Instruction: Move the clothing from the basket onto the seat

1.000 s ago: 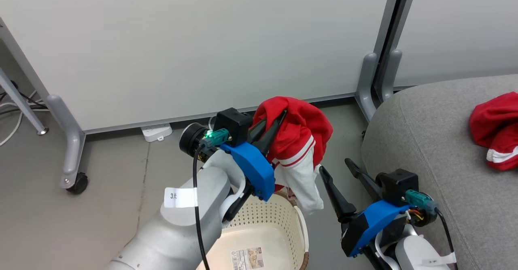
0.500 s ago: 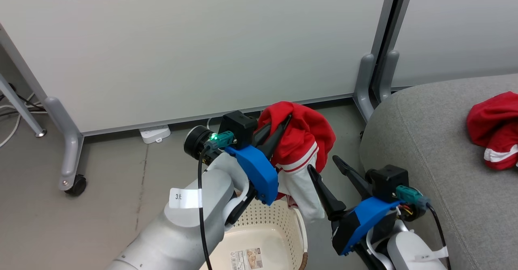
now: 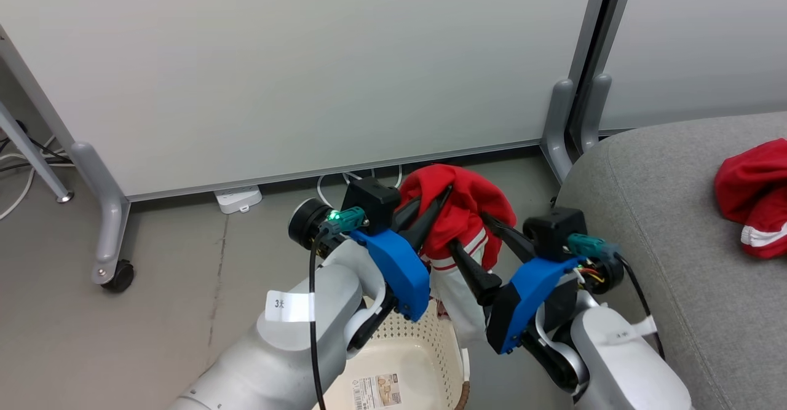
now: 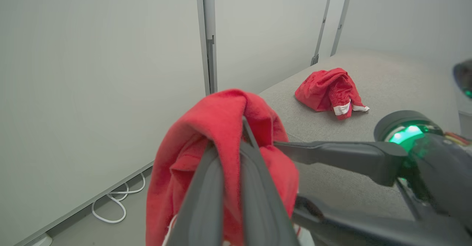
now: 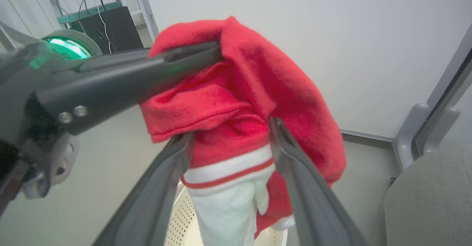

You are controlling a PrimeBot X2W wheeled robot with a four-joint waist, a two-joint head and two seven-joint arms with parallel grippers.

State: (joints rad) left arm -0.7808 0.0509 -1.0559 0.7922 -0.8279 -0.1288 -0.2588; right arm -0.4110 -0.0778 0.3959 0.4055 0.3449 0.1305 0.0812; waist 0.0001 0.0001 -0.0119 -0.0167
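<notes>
above the basket [image 3: 424, 331], the left gripper [image 3: 440, 198] pinches a top fold of the garment [image 3: 470, 198]; the right gripper [image 3: 470, 232] gapes around it. soft, light, limp: probably best taken by a bunched fold.

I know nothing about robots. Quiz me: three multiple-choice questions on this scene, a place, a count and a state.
1. The loose red garment lies on: A a table; B a chair; C the grey seat.
2. Red garments in sight: A one; B two; C three.
3. The right gripper is: A open; B shut on cloth; C shut on nothing.
Answers: C, it rests on the seat; B, one lies there, the hanging garment is clamped in the left gripper; A, its fingers stand apart either side of that garment.
</notes>
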